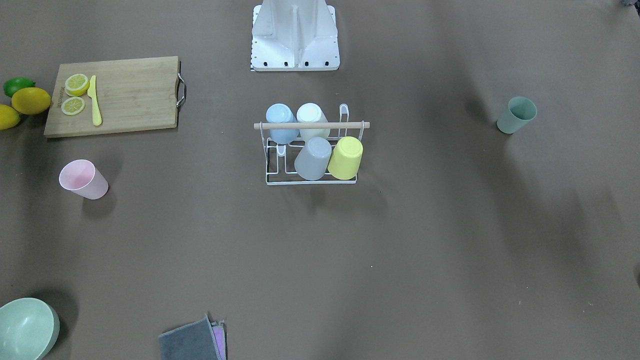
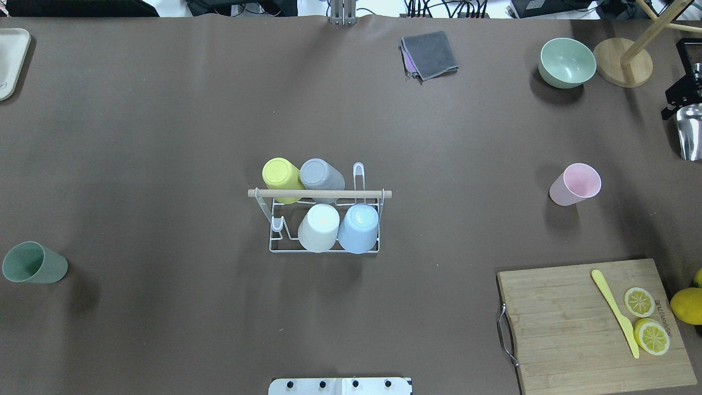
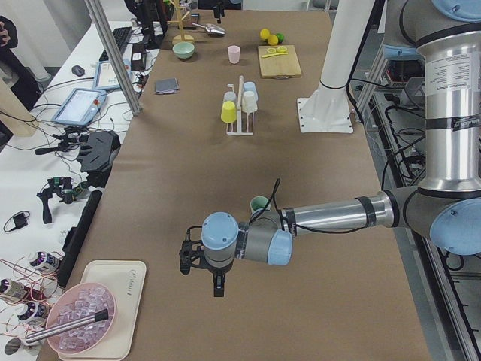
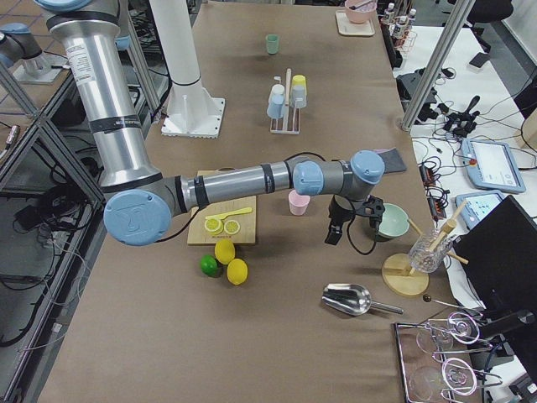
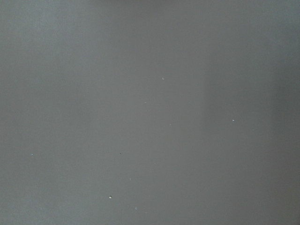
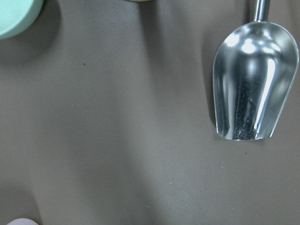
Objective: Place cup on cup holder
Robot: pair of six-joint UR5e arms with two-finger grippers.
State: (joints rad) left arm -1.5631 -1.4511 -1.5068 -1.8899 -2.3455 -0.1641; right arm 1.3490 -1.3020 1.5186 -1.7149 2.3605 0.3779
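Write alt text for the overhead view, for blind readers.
A white wire cup holder mid-table carries an upturned yellow cup, grey cup, cream cup and blue cup. A green cup sits far left, a pink cup right.

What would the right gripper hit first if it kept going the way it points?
Likely the bare table. The right gripper points downward, and its wrist view centres on open surface beside the metal scoop.

we see a metal scoop (image 6: 255, 84) at right, mint bowl (image 6: 16, 16) edge top left, pink cup (image 6: 18, 221) rim btm left, on brown table (image 6: 131, 140).
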